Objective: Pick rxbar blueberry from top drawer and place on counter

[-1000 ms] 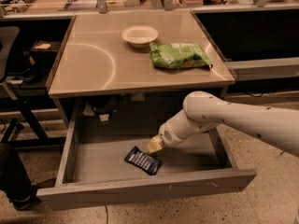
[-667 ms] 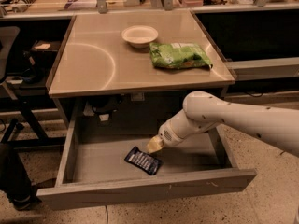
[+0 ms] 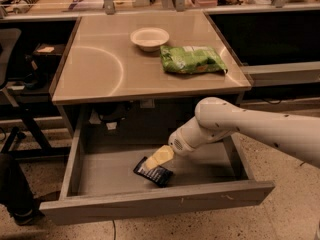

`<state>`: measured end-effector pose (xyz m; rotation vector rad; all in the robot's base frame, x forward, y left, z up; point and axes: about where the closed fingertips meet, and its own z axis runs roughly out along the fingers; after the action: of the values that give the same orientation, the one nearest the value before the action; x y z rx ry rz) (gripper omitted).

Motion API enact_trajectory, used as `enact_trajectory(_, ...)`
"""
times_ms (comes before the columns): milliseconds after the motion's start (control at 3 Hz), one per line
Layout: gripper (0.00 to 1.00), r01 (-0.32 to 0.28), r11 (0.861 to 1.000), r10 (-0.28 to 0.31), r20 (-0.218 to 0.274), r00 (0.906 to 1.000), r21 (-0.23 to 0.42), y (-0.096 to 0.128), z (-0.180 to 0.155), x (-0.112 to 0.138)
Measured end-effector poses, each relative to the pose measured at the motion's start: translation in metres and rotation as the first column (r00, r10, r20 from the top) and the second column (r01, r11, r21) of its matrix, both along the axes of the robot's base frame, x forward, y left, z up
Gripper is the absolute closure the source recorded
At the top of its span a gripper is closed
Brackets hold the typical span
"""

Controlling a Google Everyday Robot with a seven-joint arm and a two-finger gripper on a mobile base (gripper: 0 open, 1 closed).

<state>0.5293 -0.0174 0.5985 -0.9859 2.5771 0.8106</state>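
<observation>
- Claw [image 3: 151, 162] is down inside the top drawer [image 3: 150, 204], its tip on or just above the far-left end of the rxbar blueberry [image 3: 161, 175]. Can't tell how far open it is, or whether it has any hold on the bar.
- Bar lies flat on the drawer floor, roughly centre and toward the near front panel. It is not lifted and is nowhere near the table [image 3: 100, 69] yet.
- Risk: the bar is flat and thin on smooth metal. A close from this slant would likely skid it along the floor or pinch only a wrapper corner, so it would drop on the lift.
- Risk: pushing down too hard could jam the tip on the drawer floor or shove the bar against the front panel.
- Risk: the arm [image 3: 240, 124] reaches in over the drawer, in front of the table's near edge, from the right. A straight lift could knock that edge, so it looks like it needs to back out toward the near side first.
- Placing: the green chip bag [image 3: 192, 59] and white bowl [image 3: 149, 37] sit on the far right and far middle of the table. The left half looks like the safer drop.
- Versus earlier frame: the claw has stayed almost in place. Bar, bag, bowl and drawer are unchanged.
</observation>
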Motion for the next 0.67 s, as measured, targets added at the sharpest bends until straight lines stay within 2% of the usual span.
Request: enact_trajectory(667, 0.00, 0.000, 1.000, 0.000, 0.000, 1.0000, -0.001, 0.0001, 0.0039, 0.0000)
